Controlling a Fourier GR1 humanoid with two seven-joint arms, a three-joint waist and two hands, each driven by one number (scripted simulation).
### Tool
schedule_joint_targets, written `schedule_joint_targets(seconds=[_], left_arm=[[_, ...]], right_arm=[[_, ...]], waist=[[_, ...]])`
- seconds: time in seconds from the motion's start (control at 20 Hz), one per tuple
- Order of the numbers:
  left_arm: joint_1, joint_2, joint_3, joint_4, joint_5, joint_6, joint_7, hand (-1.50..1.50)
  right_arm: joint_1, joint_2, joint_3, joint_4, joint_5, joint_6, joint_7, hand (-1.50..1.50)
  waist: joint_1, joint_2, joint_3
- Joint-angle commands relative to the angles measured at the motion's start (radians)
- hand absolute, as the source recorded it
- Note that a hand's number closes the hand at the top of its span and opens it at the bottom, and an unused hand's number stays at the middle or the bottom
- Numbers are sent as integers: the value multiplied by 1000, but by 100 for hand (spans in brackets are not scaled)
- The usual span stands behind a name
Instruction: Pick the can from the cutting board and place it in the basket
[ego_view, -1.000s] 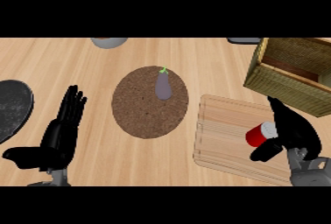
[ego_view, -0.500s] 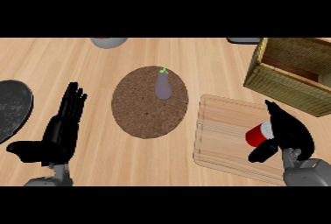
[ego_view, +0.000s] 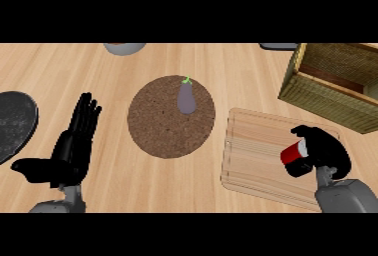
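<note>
Right hand (ego_view: 321, 150) fingers curl round can (ego_view: 293, 152) over cutting board (ego_view: 258, 150); can may clip the near wall of the basket (ego_view: 325, 95) in transfer.

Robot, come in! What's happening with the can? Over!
Right hand curled round can, over cutting board. Left hand open, resting. Basket path unobstructed.

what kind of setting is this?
Likely a kitchen counter: a wooden top carrying a cutting board, an eggplant on a round cork mat, and a wicker basket. The right hand curls round a red can.
</note>
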Motion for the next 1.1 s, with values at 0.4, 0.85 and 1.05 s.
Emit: schedule_joint_targets(seconds=[0.4, 0.85, 1.05], left_arm=[[3, 24, 52, -53, 18, -44, 46, 0], [-31, -24, -2, -40, -17, -30, 43, 0], [38, -9, -19, -59, -26, -58, 7, 0]], right_arm=[[-60, 15, 29, 157, 135, 45, -166, 150], [-385, 277, 62, 446, 268, -115, -75, 150], [-533, 318, 34, 671, 350, -289, -102, 150]], waist=[[3, 0, 0], [46, 13, 1], [65, 15, 1]])
